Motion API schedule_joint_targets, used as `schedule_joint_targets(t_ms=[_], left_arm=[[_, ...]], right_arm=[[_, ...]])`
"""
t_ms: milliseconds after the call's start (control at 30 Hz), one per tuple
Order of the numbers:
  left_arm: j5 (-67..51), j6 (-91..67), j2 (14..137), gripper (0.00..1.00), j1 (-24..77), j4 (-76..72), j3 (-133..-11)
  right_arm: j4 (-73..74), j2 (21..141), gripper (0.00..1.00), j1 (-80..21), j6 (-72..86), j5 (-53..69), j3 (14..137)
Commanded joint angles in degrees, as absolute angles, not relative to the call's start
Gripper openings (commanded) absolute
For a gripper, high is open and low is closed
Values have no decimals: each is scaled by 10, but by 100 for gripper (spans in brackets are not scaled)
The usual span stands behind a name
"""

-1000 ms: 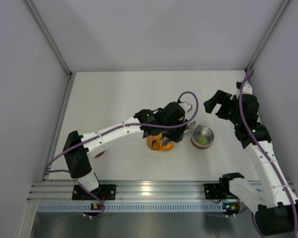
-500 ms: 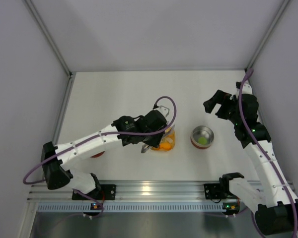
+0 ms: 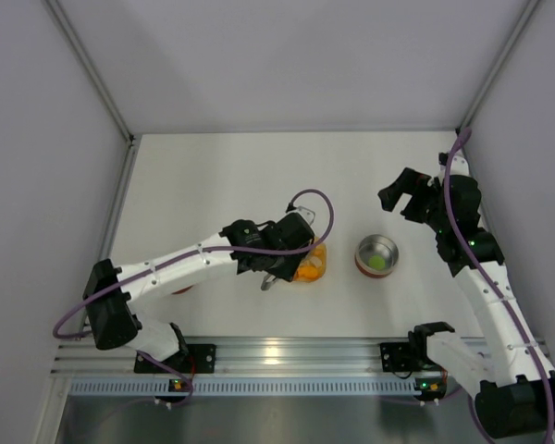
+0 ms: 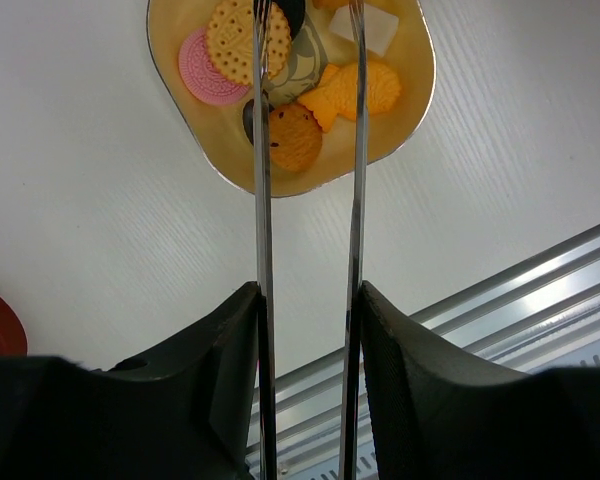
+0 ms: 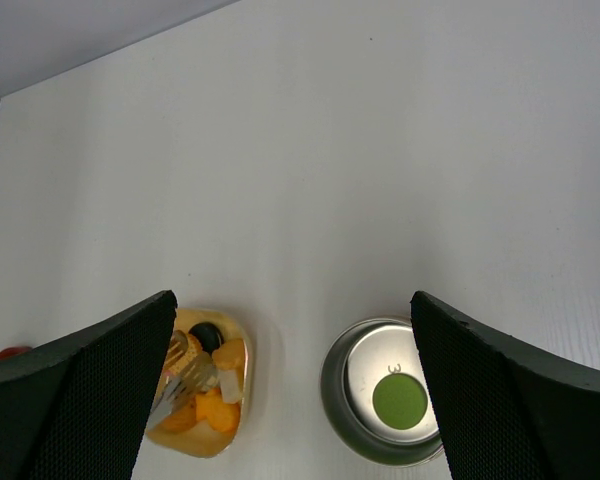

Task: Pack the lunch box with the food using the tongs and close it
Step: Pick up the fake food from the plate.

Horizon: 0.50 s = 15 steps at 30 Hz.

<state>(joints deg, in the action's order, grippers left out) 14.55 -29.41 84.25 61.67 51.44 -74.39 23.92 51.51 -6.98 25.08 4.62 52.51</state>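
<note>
Closed on the tongs (image 4: 263, 230): the left gripper (image 4: 308, 300), with one black finger (image 4: 205, 370) pressed against the outside of each thin silver arm. Between the two arms, a clear gap along the whole length. Reaching forward from the fingers to the yellow dish (image 4: 410, 110), both tips over its inside; touching a piece or not, cannot tell. In the dish, the food (image 4: 330, 95): a pink round biscuit (image 4: 208, 70), a yellow round cracker (image 4: 235, 40) just beside it, an orange fish-shaped piece (image 4: 370, 88), a brown biscuit (image 4: 298, 148) with dark spots, a white cube (image 4: 370, 28) and a small dark piece (image 4: 248, 118) partly behind one arm of the tongs. Seen from above, the left arm (image 3: 185, 261) stretched from the near left corner of the table (image 3: 222, 176) across to the dish. Just to the right of the dish, but apart from it, the lunch box (image 3: 376, 242), upright and uncovered, with one green piece (image 3: 377, 263) lying on its steel bottom. On the table to the left, well apart from the box, the red lid (image 3: 180, 288), mostly hidden under the left arm. Raised above the table, behind the lunch box and to its right, the right gripper (image 5: 292, 300), jaws wide apart and nothing between them.
</note>
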Motion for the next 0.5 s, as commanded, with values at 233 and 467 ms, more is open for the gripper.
schedule_joint_targets(t_ms=[233, 467], left_arm=[[127, -278, 850, 47, 620, 474, -742], [118, -271, 849, 48, 620, 468, -739]], right_arm=[[223, 513, 100, -69, 248, 52, 526], [221, 514, 100, -70, 249, 52, 524]])
